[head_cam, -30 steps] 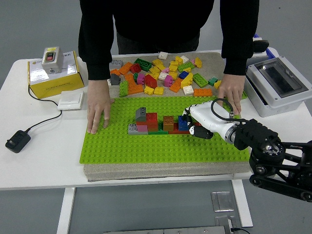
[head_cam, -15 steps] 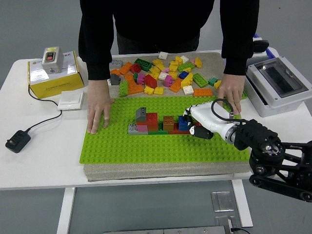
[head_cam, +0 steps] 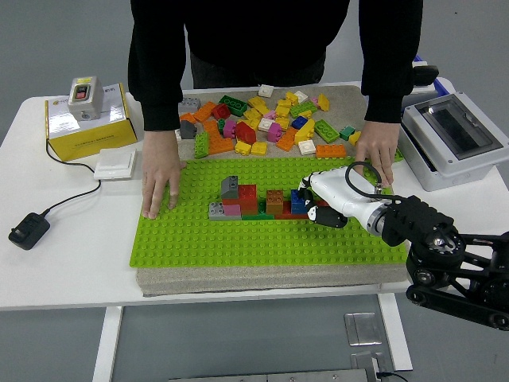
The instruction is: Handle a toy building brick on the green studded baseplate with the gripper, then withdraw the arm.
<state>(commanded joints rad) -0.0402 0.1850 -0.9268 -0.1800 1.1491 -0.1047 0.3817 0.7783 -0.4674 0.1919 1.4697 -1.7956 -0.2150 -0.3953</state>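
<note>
A green studded baseplate [head_cam: 238, 239] lies on a grey mat in the middle of the table. On it stands a row of joined bricks: grey, pink, red, green and orange [head_cam: 248, 201], ending in a blue brick [head_cam: 298, 201] at the right. My right hand [head_cam: 312, 201], white with black fingertips, comes in from the right and its fingers curl around the blue brick at the row's right end. A person at the far side presses one hand [head_cam: 161, 181] on the baseplate's left edge and the other hand [head_cam: 377, 153] on its right far corner.
A pile of loose bricks [head_cam: 262, 123] lies on the mat behind the baseplate. A yellow box [head_cam: 86, 121] with a switch stands at the far left, a white switch plate [head_cam: 115, 164] beside it, a black adapter [head_cam: 29, 230] with cable at the left edge. A grey case [head_cam: 453, 139] sits at the right.
My right hand has stayed still at the blue brick. The person's hands and the bricks have stayed put.
</note>
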